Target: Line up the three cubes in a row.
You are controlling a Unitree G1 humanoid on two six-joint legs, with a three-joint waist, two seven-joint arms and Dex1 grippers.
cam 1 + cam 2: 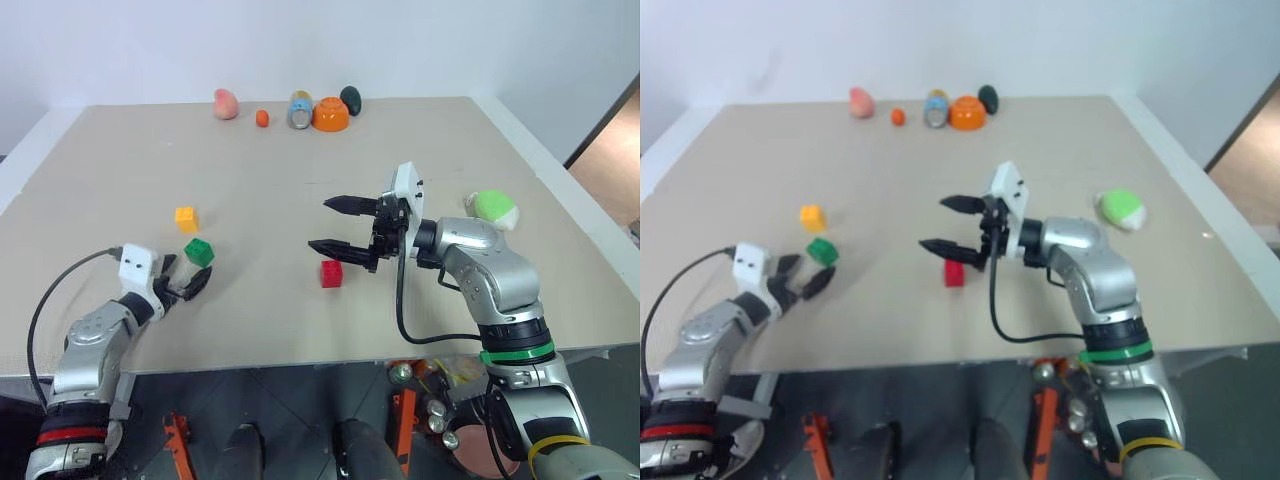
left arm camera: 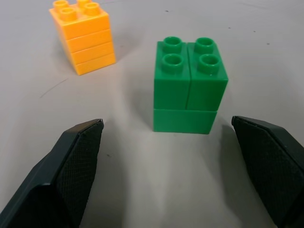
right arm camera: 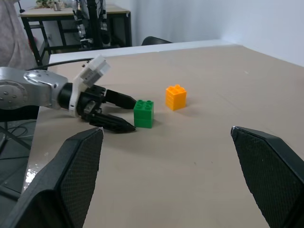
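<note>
Closing my wide-open, empty left fingers (image 2: pixel 80 156) off-centre could knock the green cube (image 2: pixel 189 85) into the yellow cube (image 2: pixel 84 38) just beyond.

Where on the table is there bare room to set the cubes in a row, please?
The widest bare patch lies between the yellow cube and the toys along the far edge. Nearer, it is crowded around the green cube, left gripper, red cube and right gripper.

Yellow cube (image 1: pixel 186 218); green cube (image 1: pixel 199 251); red cube (image 1: pixel 331 273)
</note>
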